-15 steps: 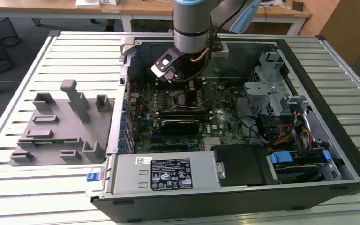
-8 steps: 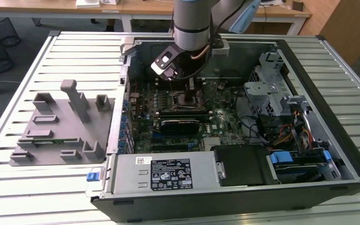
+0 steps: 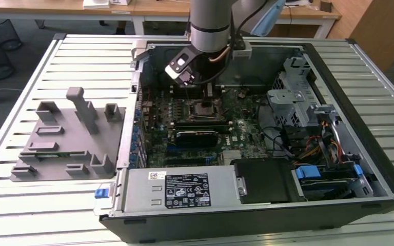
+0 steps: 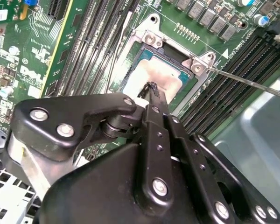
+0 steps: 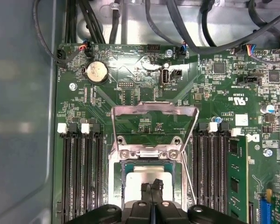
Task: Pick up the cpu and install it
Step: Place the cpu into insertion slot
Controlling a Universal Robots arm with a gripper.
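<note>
Jaws pressed together, pinching nothing, on gripper. Directly beneath their tips: cpu, apparently seated in socket, load plate hinged open beyond. Press lightly and squarely; avoid tilting it or sliding sideways.

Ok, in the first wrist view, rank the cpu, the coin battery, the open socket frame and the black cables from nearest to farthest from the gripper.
From the gripper:
1. cpu, in the socket, right by it.
2. open socket frame, hinged up beyond the socket.
3. coin battery, near the board's far edge.
4. black cables, past the board's edge.
</note>
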